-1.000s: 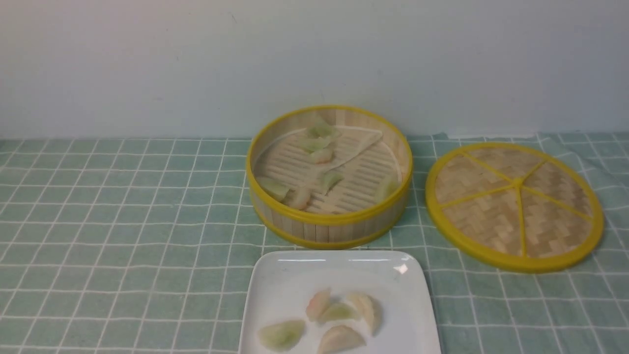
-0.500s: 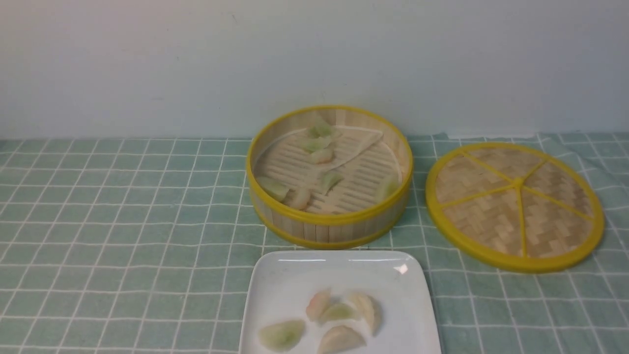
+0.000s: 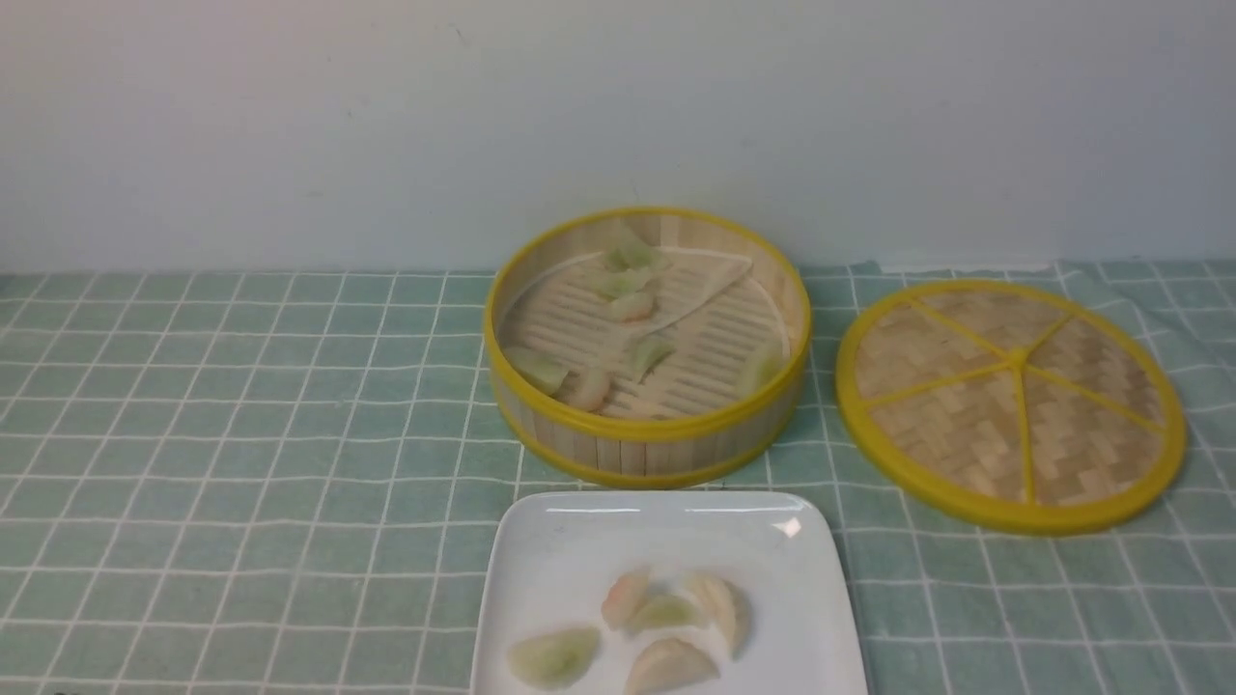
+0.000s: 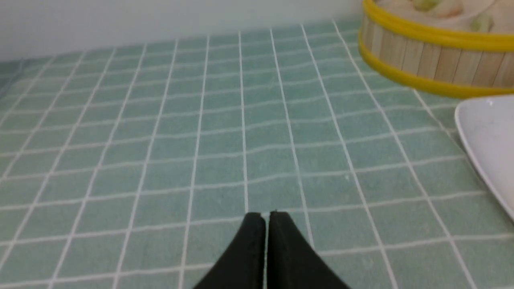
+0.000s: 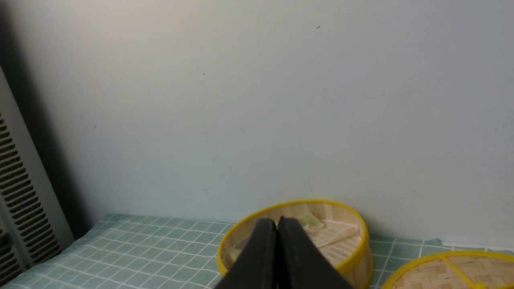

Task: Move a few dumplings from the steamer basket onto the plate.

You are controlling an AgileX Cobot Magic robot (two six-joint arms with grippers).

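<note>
We see a green checked cloth (image 3: 241, 434) that covers the whole table, with a pale wall (image 3: 386, 116) behind it. In the right middle of the front picture lies a flat round lid (image 3: 1009, 405) with yellow spokes. Just left of it, in the middle of the picture, sits the steamer basket (image 3: 647, 439). The white plate (image 3: 570, 560) is at the bottom middle, just in front of the basket. Some dumplings (image 3: 632, 307) are in the basket, and five lie on the plate (image 3: 666, 613), close together. Our left claw (image 4: 267, 214) shows at the bottom of its own picture, over bare cloth, with its two black tips pressed together on nothing. Our right claw (image 5: 278, 220) is pressed together too, high up, with the basket beyond it.
</note>
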